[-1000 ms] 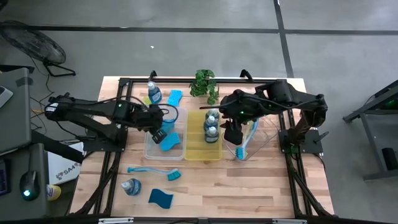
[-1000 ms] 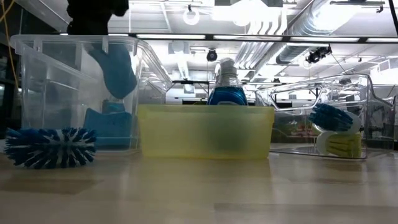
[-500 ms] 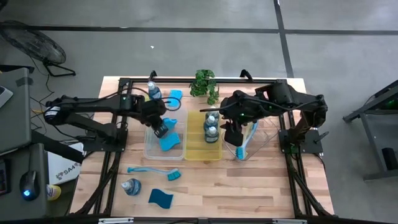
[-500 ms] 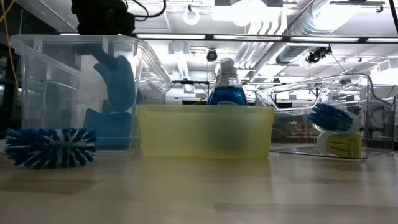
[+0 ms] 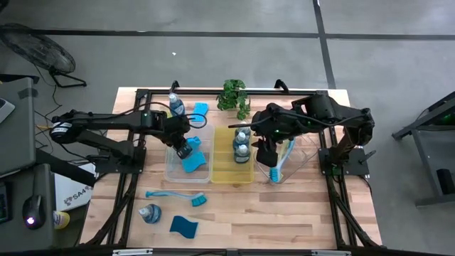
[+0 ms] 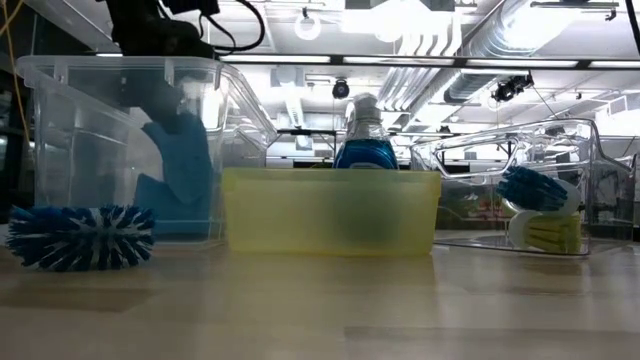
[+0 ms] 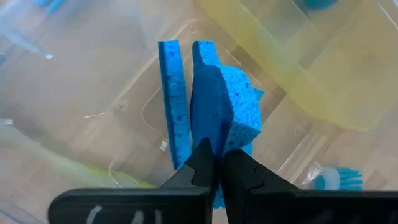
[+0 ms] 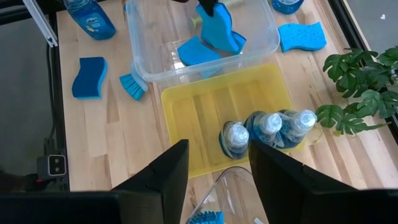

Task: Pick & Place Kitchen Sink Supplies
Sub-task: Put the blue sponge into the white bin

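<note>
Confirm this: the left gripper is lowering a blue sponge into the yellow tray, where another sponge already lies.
Wrong tray. The left gripper holds the blue sponge over the clear tray, beside the yellow tray; the other sponge is in that clear tray. The left wrist and high views show it.

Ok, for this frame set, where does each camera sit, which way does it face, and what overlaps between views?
High: above the table, looking straight down; both dark arms show.
Low: at tabletop height, looking level across at the clear plastic tray; part of the left arm shows at top.
Left wrist: looks down past the left hand, shut on a wavy blue sponge.
Right wrist: looks past the right hand at the yellow rectangular tray.
Shared: the held sponge shows in all four views.
</note>
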Controlling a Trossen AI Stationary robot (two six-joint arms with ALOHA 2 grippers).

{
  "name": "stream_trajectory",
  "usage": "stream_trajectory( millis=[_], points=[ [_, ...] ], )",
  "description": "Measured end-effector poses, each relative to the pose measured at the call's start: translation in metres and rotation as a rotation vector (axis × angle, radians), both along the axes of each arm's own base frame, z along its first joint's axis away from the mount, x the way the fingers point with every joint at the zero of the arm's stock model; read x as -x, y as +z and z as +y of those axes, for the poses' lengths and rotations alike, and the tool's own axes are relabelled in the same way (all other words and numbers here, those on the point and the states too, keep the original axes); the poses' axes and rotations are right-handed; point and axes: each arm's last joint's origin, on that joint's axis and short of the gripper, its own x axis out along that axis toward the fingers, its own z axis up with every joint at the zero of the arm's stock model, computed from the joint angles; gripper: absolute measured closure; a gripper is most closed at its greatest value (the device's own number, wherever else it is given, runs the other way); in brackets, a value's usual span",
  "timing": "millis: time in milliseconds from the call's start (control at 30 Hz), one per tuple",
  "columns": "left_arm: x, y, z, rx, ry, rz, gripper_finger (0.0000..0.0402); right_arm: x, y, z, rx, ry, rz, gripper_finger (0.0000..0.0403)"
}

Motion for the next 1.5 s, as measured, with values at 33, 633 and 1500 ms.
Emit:
stream_trajectory(
  millis=[33, 633, 1500],
  points=[
    [0.0, 0.0, 0.0, -0.002, 0.001, 0.0, 0.0396, 0.0, 0.0, 0.0, 0.0, -0.001, 0.0, 0.0244],
    [0.0, 0.0, 0.0, -0.022, 0.006, 0.003, 0.0292, 0.0, 0.0, 0.0, -0.004, -0.009, -0.001, 0.0249],
    [0.007, 0.086, -0.009, -0.026, -0.133, -0.328, 0.029, 0.001, 0.0, 0.013, -0.005, 0.042, -0.007, 0.0245]
  ],
)
